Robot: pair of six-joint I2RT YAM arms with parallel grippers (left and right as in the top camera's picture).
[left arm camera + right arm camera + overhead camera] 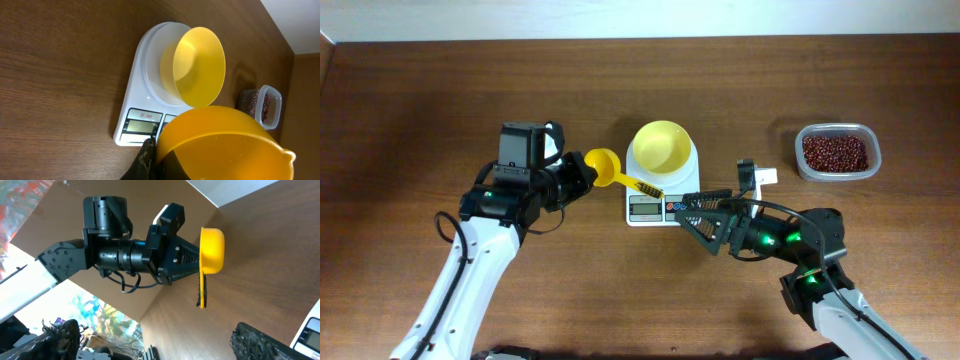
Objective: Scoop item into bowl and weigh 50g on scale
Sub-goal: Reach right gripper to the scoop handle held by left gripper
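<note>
1. The left hand is clamped on a yellow scoop near its cup, held above the bench just left of the scale; the handle slants over the scale's front left corner
2. The scoop's cup shows bare yellow inside in the left wrist view
3. The bowl sits on the scale's platform, its inside bare yellow
4. The beans lie in a clear tub well to the right of the scale
5. The right hand is just beside the scale's front right corner; its fingers are wide apart
</note>
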